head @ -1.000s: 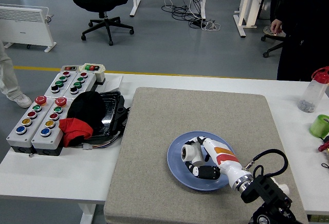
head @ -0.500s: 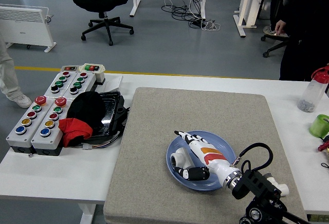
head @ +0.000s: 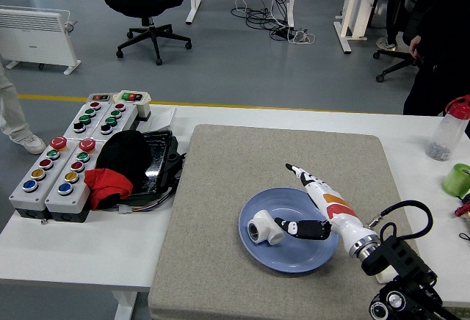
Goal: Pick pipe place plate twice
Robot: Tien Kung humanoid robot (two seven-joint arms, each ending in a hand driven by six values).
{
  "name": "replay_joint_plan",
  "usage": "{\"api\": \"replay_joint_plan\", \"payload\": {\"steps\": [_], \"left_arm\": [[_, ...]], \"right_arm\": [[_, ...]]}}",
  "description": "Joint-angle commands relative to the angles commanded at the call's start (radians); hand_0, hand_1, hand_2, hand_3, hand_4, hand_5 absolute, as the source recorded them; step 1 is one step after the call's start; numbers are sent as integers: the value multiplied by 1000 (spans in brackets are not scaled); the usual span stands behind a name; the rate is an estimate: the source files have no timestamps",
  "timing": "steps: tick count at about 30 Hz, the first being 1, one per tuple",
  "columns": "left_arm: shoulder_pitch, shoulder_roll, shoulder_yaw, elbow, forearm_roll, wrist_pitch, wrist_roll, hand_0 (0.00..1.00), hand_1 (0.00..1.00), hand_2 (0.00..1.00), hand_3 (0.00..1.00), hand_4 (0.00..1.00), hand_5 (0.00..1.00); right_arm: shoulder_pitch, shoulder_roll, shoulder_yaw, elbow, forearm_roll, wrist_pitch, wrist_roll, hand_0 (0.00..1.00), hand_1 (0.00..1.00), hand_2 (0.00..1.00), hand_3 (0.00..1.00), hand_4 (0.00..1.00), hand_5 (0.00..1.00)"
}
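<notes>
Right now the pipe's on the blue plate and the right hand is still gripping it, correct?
Not quite. The pipe is on the blue plate, but the right hand is not gripping it: the head view shows its fingers extended and open, clear of the pipe, over the plate's right side.

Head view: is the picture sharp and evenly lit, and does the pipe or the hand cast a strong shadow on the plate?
Head view: sharp across the table, light even and soft, no glare on the plate; the pipe and the open right hand cast only faint shadows; nothing looks blurred.
</notes>
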Motion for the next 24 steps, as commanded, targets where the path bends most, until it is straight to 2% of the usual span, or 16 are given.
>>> {"api": "replay_joint_plan", "payload": {"steps": [7, 11, 15, 19, 24], "left_arm": [[-2, 3, -2, 0, 5, 1, 0, 715, 739, 706, 649, 396, 998], [-3, 5, -3, 0, 7, 2, 0, 715, 739, 706, 649, 396, 998], [-6, 5, -2, 0, 5, 2, -2, 715, 739, 704, 648, 396, 998], [-9, 7, 1, 0, -2, 4, -4, 716, 739, 704, 648, 396, 998], [-12, 7, 3, 0, -2, 4, -5, 717, 739, 704, 647, 396, 998]], "right_arm": [[-137, -84, 170, 127, -17, 71, -31, 998, 940, 998, 981, 822, 420], [-222, -123, 227, 184, -7, 87, -2, 998, 940, 998, 981, 822, 420], [-332, -174, 271, 239, -28, 84, 97, 998, 933, 998, 962, 830, 425], [-419, -214, 291, 266, -32, 90, 177, 998, 928, 998, 937, 847, 421], [-469, -242, 303, 258, -43, 104, 215, 993, 924, 998, 926, 842, 415]]}}
